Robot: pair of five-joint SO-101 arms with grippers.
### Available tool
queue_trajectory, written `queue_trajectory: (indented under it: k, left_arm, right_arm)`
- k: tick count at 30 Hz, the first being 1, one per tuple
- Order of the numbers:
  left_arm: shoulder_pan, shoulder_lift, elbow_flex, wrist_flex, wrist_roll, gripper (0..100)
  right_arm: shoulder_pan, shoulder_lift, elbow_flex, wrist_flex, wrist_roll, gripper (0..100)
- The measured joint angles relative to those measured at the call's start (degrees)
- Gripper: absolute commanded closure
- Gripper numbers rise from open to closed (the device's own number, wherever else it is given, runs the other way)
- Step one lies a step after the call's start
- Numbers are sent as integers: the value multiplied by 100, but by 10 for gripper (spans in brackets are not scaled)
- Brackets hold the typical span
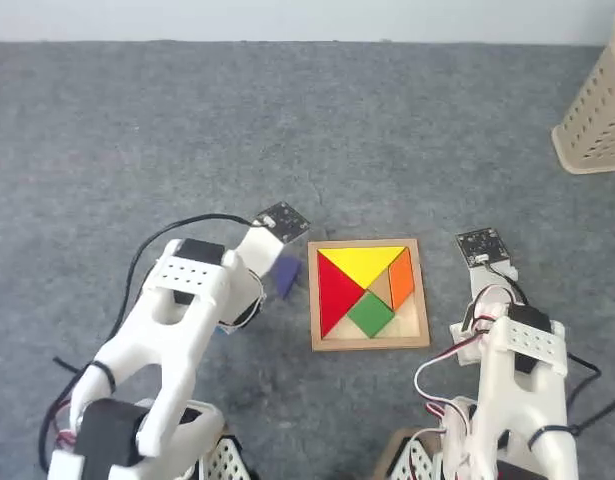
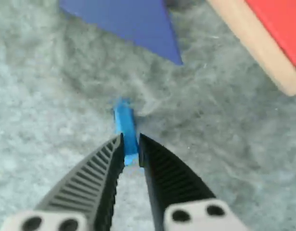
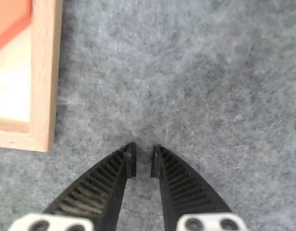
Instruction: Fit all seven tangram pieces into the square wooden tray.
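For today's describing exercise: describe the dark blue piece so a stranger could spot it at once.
Find the square wooden tray on the grey mat. Beside it, on the left arm's side, the dark blue piece lies flat. It is a triangle, darker than the light blue piece pinched on edge in the left gripper.

You see a pale wooden tray (image 1: 370, 344) with a yellow triangle (image 1: 362, 263), a red triangle (image 1: 335, 290), a green square (image 1: 371, 313) and an orange piece (image 1: 401, 277), all on a mottled grey felt table (image 1: 287, 140). Your two loose pieces are a dark blue triangle (image 2: 133, 21) and a bright light blue piece (image 2: 126, 130). The arms (image 1: 177, 320) are white, their fingers (image 2: 97, 168) black and ribbed, and the basket (image 1: 597, 110) is beige with a grid of small holes.
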Motion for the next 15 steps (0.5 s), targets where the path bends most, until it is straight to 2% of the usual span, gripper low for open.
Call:
queue_trajectory:
  k: [5,8,15]
  left_arm:
    - [-9,0,18,0,0,936]
    - [-273,62,114,-114,-9,900]
    - [-563,88,167,-316,-158,900]
  right_arm:
    - [0,0,0,0,0,908]
    - [0,0,0,0,0,908]
    - [0,0,0,0,0,908]
